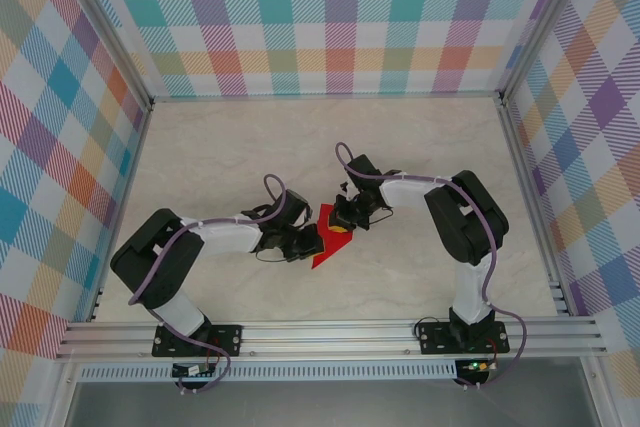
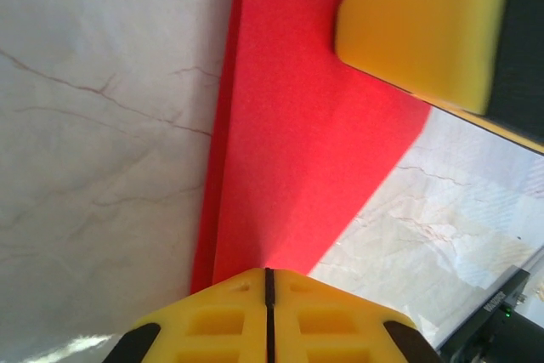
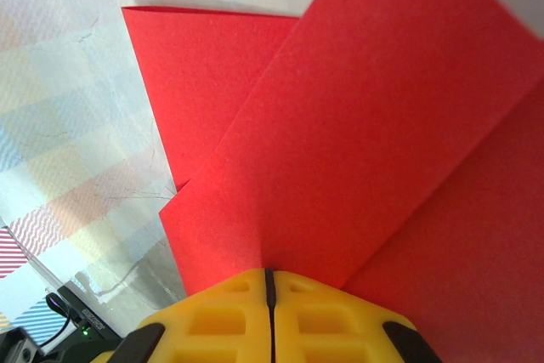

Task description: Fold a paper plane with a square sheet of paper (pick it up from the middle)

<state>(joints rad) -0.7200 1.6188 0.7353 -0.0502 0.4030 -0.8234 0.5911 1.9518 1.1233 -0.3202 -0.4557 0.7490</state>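
- Left hand [image 2: 268, 286]: yellow fingers pressed together, seam shut, pressing on the near edge of the paper [image 2: 306, 150], which runs straight out from the tips.
- Right hand [image 3: 268, 286]: also pressed together and pressing down on the same paper from the opposite side.
- One yellow finger [image 2: 425, 23] of the right hand shows in the left wrist view. It sits over the far end of the paper, so the hands face each other with the paper between them.
- My read on the two-ended press: one end anchors while the other creases or turns a fold. With only one hand pressing, the thin paper would slide.
- Paper location: centre of the bench [image 1: 200, 147], between the two hands and just in front of the arm bases. It is lying on the bench, not lifted.
- Paper state: no longer a flat square. A broad flap [image 3: 382, 99] lies diagonally over a lower layer, and a doubled edge shows along the left side in the left wrist view. It's partly folded, no dart shape yet.
- Material: thin, matte, bright red paper with no marks, straight edges and sharp corners. It will crease easily and tear or crumple if pulled hard.
- Fingers: hard moulded yellow plastic with rounded tips and recessed pockets.
- Bench: pale, smooth, marble-like veining, probably slippery under paper.
- Walls [image 1: 340, 17]: pastel checked panels around the bench.
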